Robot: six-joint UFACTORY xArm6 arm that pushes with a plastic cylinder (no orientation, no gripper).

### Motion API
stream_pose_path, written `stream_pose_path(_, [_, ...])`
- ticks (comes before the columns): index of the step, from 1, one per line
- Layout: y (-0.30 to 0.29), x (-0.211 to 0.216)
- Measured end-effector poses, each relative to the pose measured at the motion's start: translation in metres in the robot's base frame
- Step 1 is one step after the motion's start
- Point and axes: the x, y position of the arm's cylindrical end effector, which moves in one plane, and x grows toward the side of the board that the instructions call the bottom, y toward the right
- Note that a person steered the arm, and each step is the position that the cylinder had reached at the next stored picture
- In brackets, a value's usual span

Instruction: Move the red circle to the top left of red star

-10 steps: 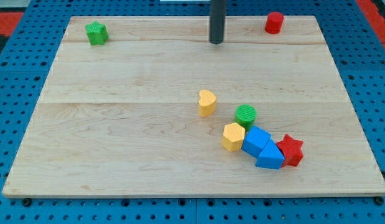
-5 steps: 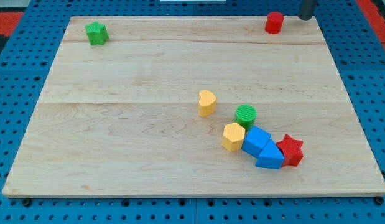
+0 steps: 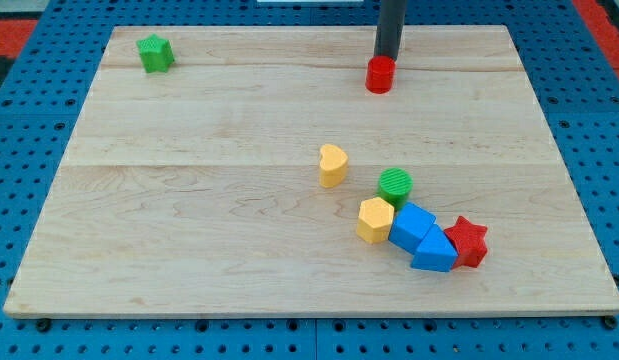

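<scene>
My tip (image 3: 387, 58) touches the red circle (image 3: 380, 75) from above, near the board's top edge (image 3: 239, 30); no pincer fitted. Red star (image 3: 469, 241) lies well below-right.

Pale wood table (image 3: 189, 200), plastic-looking blocks and a dark matt rod over a perforated blue base.

The table shows light, smooth planks with fine grain and faint seams, its finish matt. The red circle (image 3: 380, 74), red star (image 3: 469, 241), yellow heart (image 3: 333, 165), yellow hexagon (image 3: 374, 219), two blue blocks (image 3: 423, 238) and far-left green star (image 3: 155, 52) look like solid-coloured plastic with a dull sheen; the green cylinder (image 3: 395, 186) carries fine ridges on top. My tip (image 3: 387, 57) looks smooth, dark and matt. The blue base (image 3: 29, 180) is dotted with holes.
</scene>
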Motion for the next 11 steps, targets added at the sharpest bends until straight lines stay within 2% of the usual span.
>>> stream_pose_path(3, [-0.004,0.000])
stream_pose_path(5, [-0.057,0.030])
stream_pose_path(6, [-0.036,0.030])
stream_pose_path(7, [-0.023,0.010])
stream_pose_path(9, [-0.027,0.095])
stream_pose_path(11, [-0.005,0.070])
